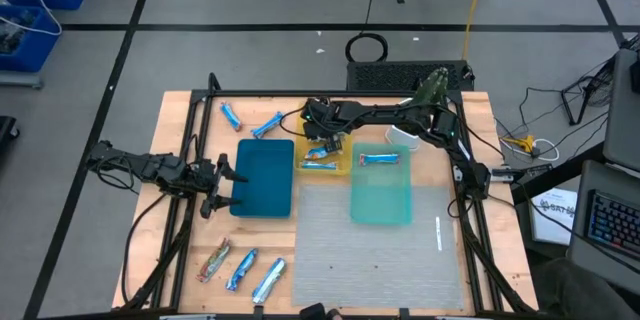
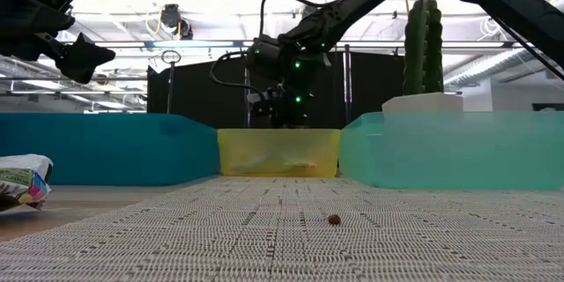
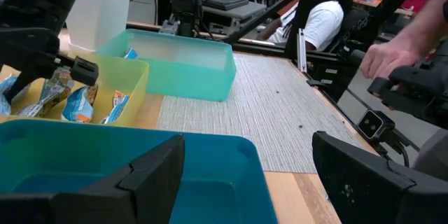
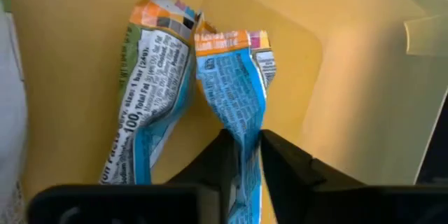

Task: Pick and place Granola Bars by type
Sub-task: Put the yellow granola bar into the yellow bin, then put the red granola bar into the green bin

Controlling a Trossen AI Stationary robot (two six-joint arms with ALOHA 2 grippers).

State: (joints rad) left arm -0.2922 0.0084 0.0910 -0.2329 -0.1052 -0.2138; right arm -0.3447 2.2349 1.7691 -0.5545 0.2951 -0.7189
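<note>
1. The yellow tray (image 1: 325,156) stands at the middle of the table (image 1: 180,110) and serves as the landmark; the blue tray (image 1: 263,178) adjoins it on the left arm's side and the teal tray (image 1: 381,187) on the other side.
2. The right pincer (image 4: 242,155) is lowered into the yellow tray; its fingers are seen nearly closed around the end of a blue-and-white bar (image 4: 238,112), which lies against a second bar (image 4: 150,105) on the tray floor. Whether the grip is being released cannot be told.
3. The left pincer (image 1: 222,182) is held wide apart and empty, just beyond the blue tray's far edge from the yellow tray.
4. Done, by judgement: several bars are gathered in the yellow tray, and one blue bar (image 1: 378,159) lies in the teal tray.
5. Left to do: two loose bars (image 1: 265,127) remain on the table behind the blue tray, three more (image 1: 242,268) lie well apart from the yellow tray near the table's front edge, and the blue tray appears unfilled.
</note>
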